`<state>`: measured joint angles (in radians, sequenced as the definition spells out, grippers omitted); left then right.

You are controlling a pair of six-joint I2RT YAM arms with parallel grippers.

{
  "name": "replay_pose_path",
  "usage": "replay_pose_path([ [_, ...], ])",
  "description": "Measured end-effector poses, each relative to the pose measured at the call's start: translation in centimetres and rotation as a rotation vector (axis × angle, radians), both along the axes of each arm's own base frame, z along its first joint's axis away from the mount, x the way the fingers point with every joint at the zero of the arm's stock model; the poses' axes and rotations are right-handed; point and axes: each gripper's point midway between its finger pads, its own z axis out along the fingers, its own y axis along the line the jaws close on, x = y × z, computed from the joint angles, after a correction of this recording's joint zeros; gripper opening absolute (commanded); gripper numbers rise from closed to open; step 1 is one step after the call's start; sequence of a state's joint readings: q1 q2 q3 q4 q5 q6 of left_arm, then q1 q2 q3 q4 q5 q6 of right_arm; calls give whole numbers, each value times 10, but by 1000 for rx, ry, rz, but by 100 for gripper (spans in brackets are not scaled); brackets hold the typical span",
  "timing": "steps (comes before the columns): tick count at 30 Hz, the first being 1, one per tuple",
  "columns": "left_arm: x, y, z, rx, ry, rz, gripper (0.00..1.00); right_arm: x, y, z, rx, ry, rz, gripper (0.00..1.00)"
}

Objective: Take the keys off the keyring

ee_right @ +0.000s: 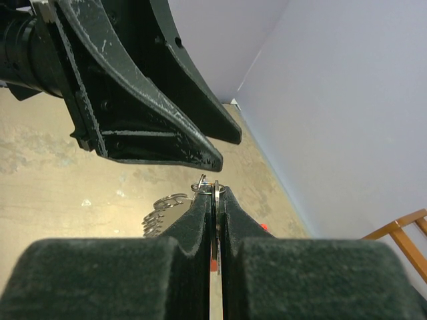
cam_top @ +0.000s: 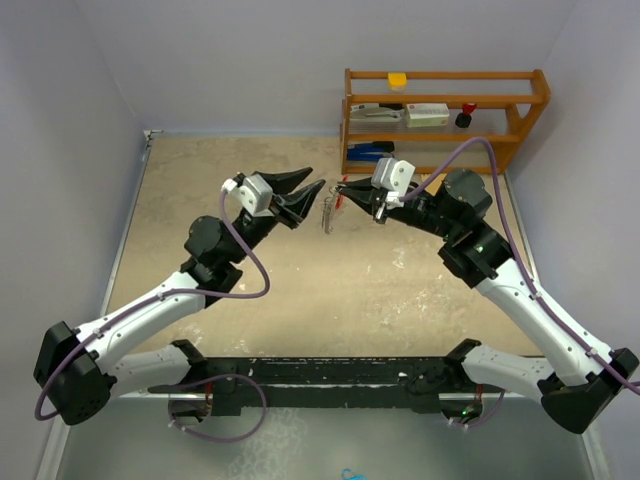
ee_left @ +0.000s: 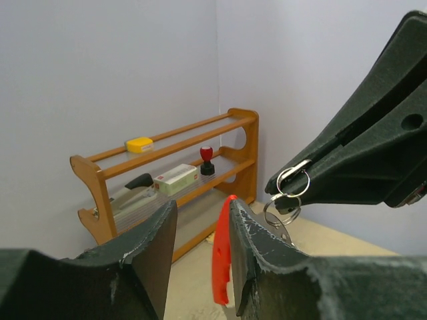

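Observation:
My right gripper (cam_top: pixel 346 190) (ee_right: pixel 215 190) is shut on the silver ring of the keyring (ee_left: pixel 291 189), held up over the middle of the table. Below it the keys (cam_top: pixel 328 214) dangle; in the right wrist view they show as a ridged silver cluster (ee_right: pixel 162 215) left of the fingers. The keyring's red strip (ee_left: pixel 223 257) hangs down clear of the left fingers (ee_left: pixel 267 260). My left gripper (cam_top: pixel 316 178) (ee_left: pixel 202 207) stands open just left of the ring, its jaws partly apart and clamping nothing.
A wooden shelf rack (cam_top: pixel 445 120) stands at the back right against the wall, holding a yellow block (cam_top: pixel 398 79), a white box (cam_top: pixel 428 113), a red-topped stamp (cam_top: pixel 465 115) and a blue item (cam_top: pixel 370 152). Grey walls enclose the sand-coloured tabletop (cam_top: pixel 250 270).

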<state>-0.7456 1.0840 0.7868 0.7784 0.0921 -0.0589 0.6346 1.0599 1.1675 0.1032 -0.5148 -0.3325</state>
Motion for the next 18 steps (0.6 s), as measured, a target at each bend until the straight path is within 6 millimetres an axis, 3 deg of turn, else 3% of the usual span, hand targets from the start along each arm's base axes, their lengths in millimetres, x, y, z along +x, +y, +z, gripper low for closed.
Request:
replay_pose_path([
  [8, 1, -11, -12, 35, 11, -37, 34, 0, 0, 1, 2, -3, 0, 0],
  [18, 1, -9, -10, 29, 9, -31, 34, 0, 0, 2, 5, -6, 0, 0],
])
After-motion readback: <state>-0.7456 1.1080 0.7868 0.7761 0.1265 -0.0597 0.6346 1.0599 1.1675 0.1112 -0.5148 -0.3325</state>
